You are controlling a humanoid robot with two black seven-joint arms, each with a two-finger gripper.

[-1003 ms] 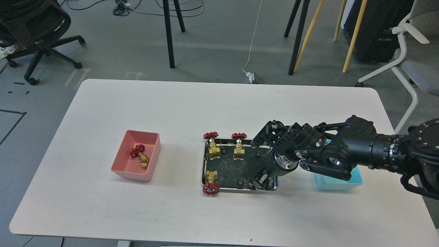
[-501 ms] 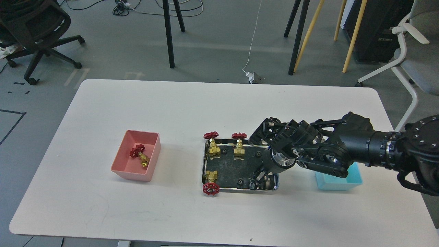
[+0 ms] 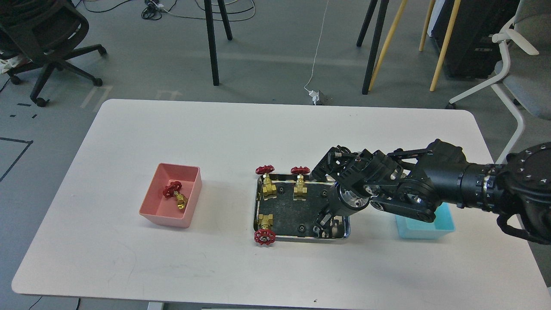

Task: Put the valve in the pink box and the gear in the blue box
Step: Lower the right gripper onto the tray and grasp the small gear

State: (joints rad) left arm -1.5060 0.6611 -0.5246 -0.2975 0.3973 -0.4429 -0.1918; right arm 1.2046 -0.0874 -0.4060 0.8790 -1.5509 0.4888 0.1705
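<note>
A steel tray (image 3: 259, 202) in the middle of the table holds three brass valves with red handwheels (image 3: 267, 183) (image 3: 299, 183) (image 3: 264, 229) and small black gears (image 3: 302, 227) (image 3: 281, 189). The pink box (image 3: 170, 215) at the left holds one valve (image 3: 175, 194). The blue box (image 3: 426, 228) stands at the right, partly behind my right arm. My right gripper (image 3: 323, 224) points down into the tray's front right corner; its dark fingers cannot be told apart. My left arm is out of view.
The white table (image 3: 215, 129) has its front edge near the bottom of the view. Chairs (image 3: 43, 43), stand legs (image 3: 213, 43) and cables are on the floor behind it.
My right arm has shifted slightly left and up, with the gripper still in the tray's front right corner. The valves, gears and boxes have not moved.
</note>
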